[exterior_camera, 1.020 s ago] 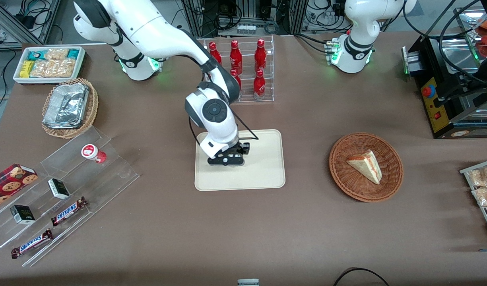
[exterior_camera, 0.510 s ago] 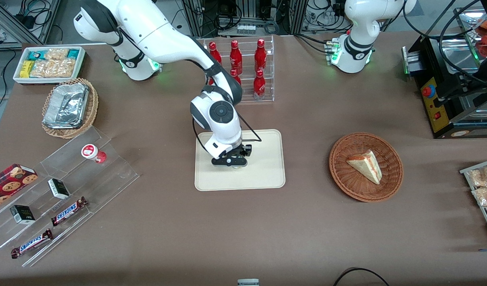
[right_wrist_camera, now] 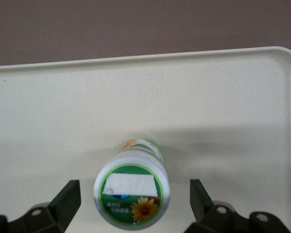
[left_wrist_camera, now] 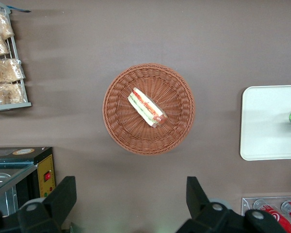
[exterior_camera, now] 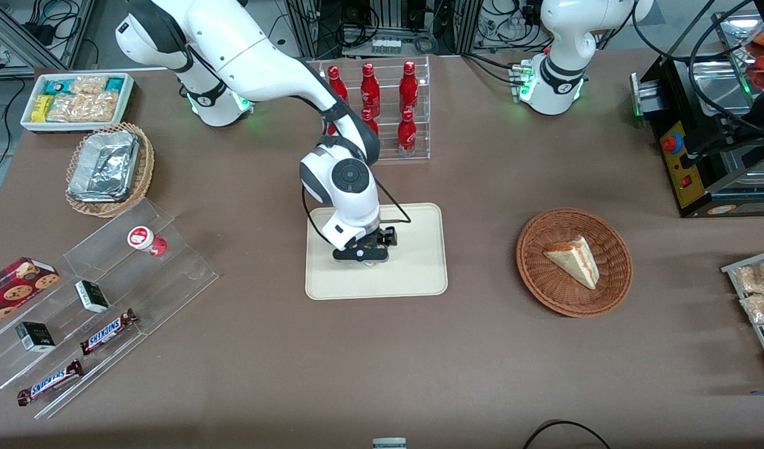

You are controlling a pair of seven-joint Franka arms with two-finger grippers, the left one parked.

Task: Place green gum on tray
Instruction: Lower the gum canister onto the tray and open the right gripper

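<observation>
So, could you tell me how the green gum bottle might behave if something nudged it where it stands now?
The green gum stands upright on the tray, between the open gripper fingers with gaps on both sides. Being taller than it is wide, it could tip. Once on its side, the round body would probably roll, though the tray's low rim might stop it.

The green gum [right_wrist_camera: 131, 194] stands upright on the tray [exterior_camera: 419, 274], between the spread fingers of the gripper [exterior_camera: 364, 257] directly above it. The wicker basket [exterior_camera: 612, 249] lies toward the parked arm's end.
</observation>
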